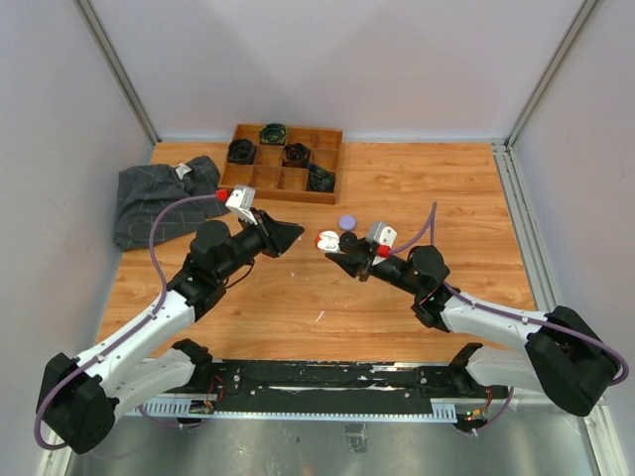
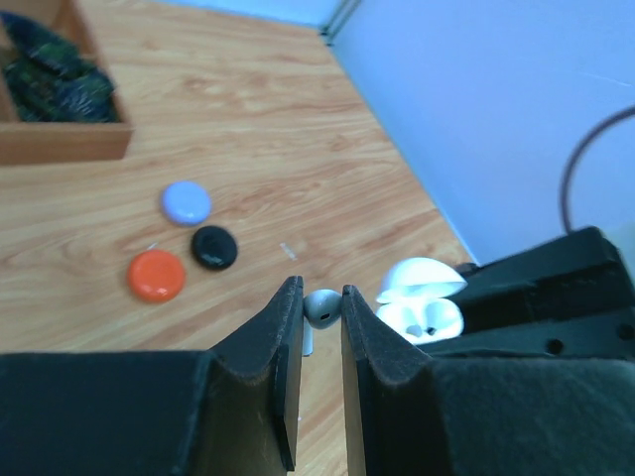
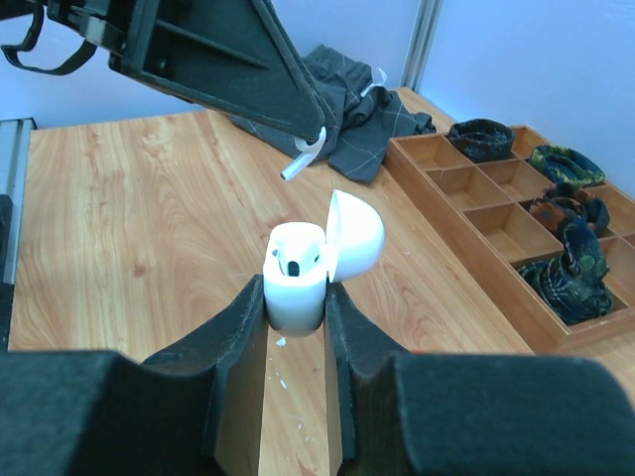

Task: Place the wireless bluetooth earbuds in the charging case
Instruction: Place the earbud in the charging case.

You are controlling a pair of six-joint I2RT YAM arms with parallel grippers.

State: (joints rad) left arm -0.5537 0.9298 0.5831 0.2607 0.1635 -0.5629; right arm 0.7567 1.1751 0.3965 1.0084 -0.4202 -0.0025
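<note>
Two grips meet mid-table. Left gripper (image 2: 321, 294) clamps a glossy white earbud (image 2: 319, 309), stem sticking out. Right gripper (image 3: 297, 309) pinches the rounded white charging case (image 3: 353, 236), lid flipped open, earbud just apart from it. Smooth round lilac puck (image 2: 186, 202), black puck (image 2: 213, 247) and orange-red puck (image 2: 157, 275) near at 12 o'clock. Compartmented wooden tray (image 1: 281, 197) farther at 12, crumpled grey cloth (image 1: 159, 203) at 10 o'clock. Bare woodgrain table (image 1: 451, 198) toward 3.

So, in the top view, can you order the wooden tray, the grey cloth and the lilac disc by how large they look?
1 and 2. wooden tray and grey cloth: they look about equal, so I do not rank them.
3. lilac disc: by far the smallest.
</note>
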